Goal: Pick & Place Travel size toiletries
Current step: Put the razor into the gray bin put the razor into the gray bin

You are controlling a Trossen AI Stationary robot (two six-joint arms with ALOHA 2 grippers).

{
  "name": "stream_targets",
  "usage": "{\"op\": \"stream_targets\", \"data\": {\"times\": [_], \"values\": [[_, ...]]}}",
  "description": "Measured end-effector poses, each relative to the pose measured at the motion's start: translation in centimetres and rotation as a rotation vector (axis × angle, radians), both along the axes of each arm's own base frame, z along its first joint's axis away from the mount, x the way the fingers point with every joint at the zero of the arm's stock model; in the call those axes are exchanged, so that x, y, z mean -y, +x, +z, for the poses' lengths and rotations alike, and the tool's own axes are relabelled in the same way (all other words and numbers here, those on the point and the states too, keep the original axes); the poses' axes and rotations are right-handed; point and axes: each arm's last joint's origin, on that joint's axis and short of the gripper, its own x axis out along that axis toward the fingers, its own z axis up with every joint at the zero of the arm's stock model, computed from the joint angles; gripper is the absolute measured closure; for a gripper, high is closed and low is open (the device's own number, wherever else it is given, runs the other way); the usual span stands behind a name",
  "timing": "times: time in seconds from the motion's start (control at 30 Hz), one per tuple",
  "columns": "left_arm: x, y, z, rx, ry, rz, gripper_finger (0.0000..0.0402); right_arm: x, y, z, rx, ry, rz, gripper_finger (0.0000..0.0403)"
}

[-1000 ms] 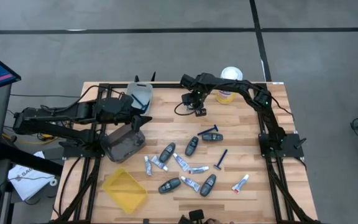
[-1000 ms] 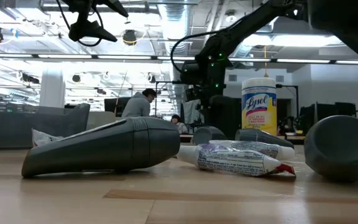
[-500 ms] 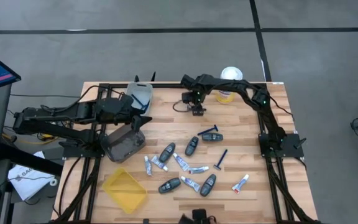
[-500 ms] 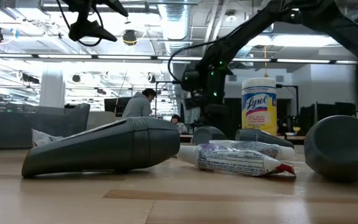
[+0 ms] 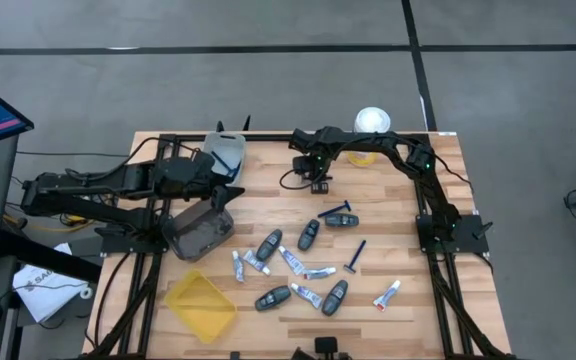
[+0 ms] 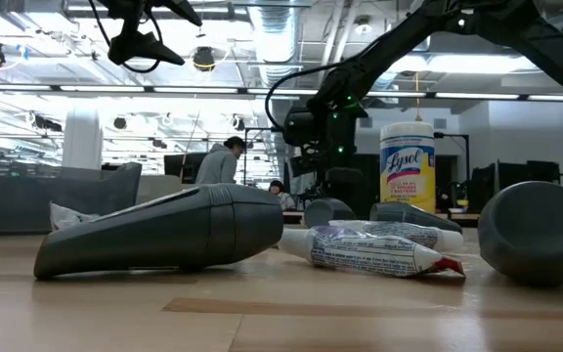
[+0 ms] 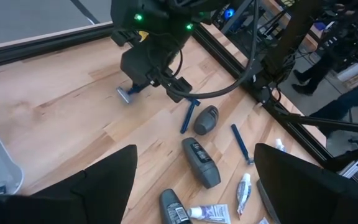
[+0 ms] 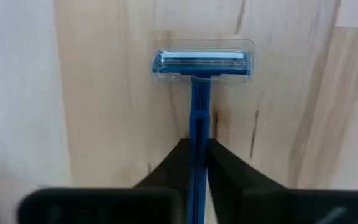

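Lowered slightly toward the table since a second ago, the right gripper (image 5: 317, 183) now pinches a blue razor (image 8: 199, 93) by its handle, head against the wood (image 8: 104, 124). Other toiletries (image 5: 303, 265) lie scattered nearer the front. The left gripper (image 5: 230, 190) hangs spread wide above a grey tray (image 5: 198, 232).
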Motion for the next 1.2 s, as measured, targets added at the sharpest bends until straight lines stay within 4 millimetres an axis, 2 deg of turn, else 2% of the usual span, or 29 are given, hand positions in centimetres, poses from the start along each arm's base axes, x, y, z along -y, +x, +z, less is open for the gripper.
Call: {"op": "stream_targets", "data": {"times": [0.07, 0.2, 0.33, 0.53, 0.7, 0.83, 1.0, 1.2], "values": [[0.0, 0.0, 0.0, 0.0, 0.0, 0.0, 0.0082, 0.0, 0.0, 0.0, -0.007, -0.01, -0.002, 0.0387], [0.0, 0.0, 0.0, 0.004, 0.0, 0.0, 0.0082, -0.1, 0.0, -0.1, -0.014, -0.019, -0.015, 0.0376], [0.0, 0.0, 0.0, 0.005, 0.0, 0.0, 0.0082, -0.2, 0.0, 0.0, -0.008, -0.007, -0.016, 0.0394], [0.0, 0.0, 0.0, 0.005, 0.0, 0.0, 0.0082, 0.4, -0.3, 1.7, 0.062, 0.01, -0.068, 0.0397], [0.0, 0.0, 0.1, 0.009, 0.002, 0.002, 0.0082, 1.0, -1.1, 6.3, 0.206, -0.004, -0.103, 0.0394], [-0.2, 0.1, 0.3, 0.029, 0.047, 0.066, 0.0082, 0.5, -1.8, 10.3, 0.361, 0.025, -0.105, 0.0399], [-0.7, 0.7, 1.0, 0.086, 0.158, 0.139, 0.0082, -1.0, -2.8, 16.3, 0.629, 0.076, -0.083, 0.0393], [-1.6, 3.6, 2.3, 0.242, 0.334, 0.108, 0.0082, -3.8, -4.0, 22.7, 0.916, 0.093, -0.029, 0.0395]]}}
